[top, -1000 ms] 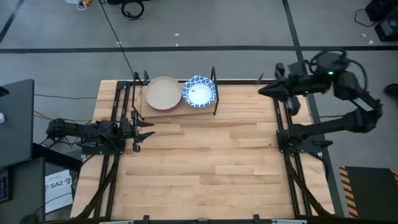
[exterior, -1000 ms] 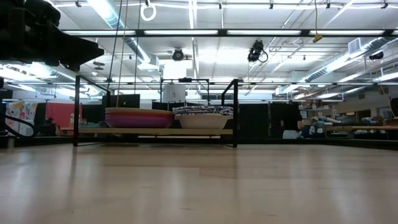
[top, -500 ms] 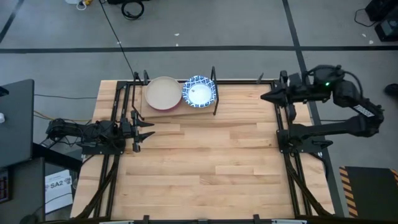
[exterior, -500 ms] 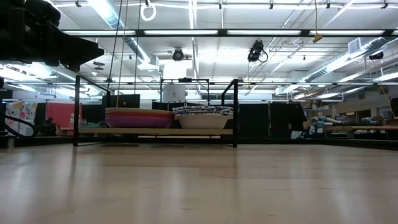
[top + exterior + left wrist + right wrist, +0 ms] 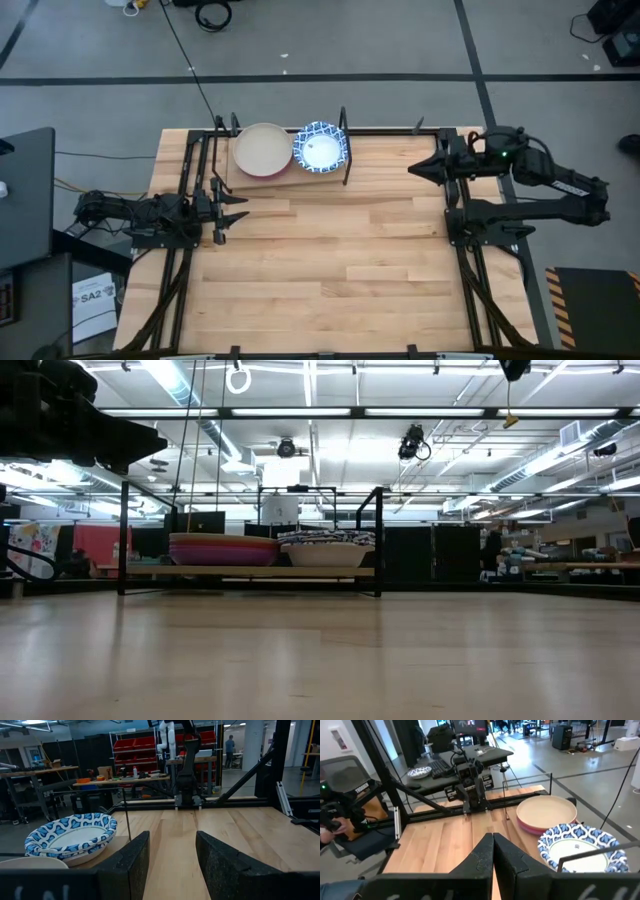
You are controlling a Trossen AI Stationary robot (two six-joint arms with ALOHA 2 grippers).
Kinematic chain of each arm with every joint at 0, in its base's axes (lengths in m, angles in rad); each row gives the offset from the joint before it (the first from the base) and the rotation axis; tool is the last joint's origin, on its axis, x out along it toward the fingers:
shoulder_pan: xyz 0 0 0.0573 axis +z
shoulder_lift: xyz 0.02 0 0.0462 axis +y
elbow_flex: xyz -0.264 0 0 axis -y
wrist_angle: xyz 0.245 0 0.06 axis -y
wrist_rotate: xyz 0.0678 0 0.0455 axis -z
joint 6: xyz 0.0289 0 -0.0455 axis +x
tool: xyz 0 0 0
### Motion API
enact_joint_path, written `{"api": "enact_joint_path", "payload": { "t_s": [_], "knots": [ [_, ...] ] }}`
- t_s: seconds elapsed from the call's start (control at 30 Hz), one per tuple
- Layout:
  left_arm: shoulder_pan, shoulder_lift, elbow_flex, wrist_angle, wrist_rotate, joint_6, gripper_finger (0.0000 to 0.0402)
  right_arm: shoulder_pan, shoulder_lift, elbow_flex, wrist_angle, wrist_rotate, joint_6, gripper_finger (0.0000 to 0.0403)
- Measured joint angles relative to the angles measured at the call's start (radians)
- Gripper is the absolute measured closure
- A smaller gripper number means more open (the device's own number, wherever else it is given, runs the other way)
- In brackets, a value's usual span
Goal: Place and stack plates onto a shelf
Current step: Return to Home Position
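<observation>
Left gripper (image 5: pixel 236 207) is raised at my left edge of the table (image 5: pixel 330 270), pointing in toward the middle. Its fingers (image 5: pixel 127 865) are parted with a clear gap of bare wood between them, and they hold nothing. The shelf (image 5: pixel 288 177) lies near it, a little ahead and off to its left, at the table's far edge. Two stacks of plates stand on the plank side by side, just beside each other. The stack nearer this gripper is topped by a beige plate (image 5: pixel 263 149). The blue-patterned stack (image 5: pixel 321 147) stands just past it. Through the left wrist the blue-patterned plates (image 5: pixel 70 832) show as at least two nested, with the beige rim (image 5: pixel 30 863) closer in. From table height the plain stack (image 5: pixel 223 550) shows magenta and purple bands under its pale top, and the patterned stack (image 5: pixel 328 550) stands beside it on the plank (image 5: pixel 250 571), between the black posts. Right gripper (image 5: pixel 413 170) is raised at my right edge of the table and points inward. Its fingers (image 5: pixel 480 862) are pressed together to a point, with nothing in them. From this gripper the shelf is ahead and to the right, apart from the tip. The blue-patterned plate (image 5: pixel 580 847) is the nearer one, the beige plate (image 5: pixel 546 810) beyond it.
</observation>
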Motion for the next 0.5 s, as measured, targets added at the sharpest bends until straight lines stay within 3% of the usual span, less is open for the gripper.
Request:
{"api": "enact_joint_path", "payload": {
  "t_s": [0.5],
  "knots": [
    [0.0,0.0,0.0,0.0,0.0,0.0,0.0235,0.0,-0.179,-0.258,0.144,-0.001,0.066,0.0389]
  ]
}}
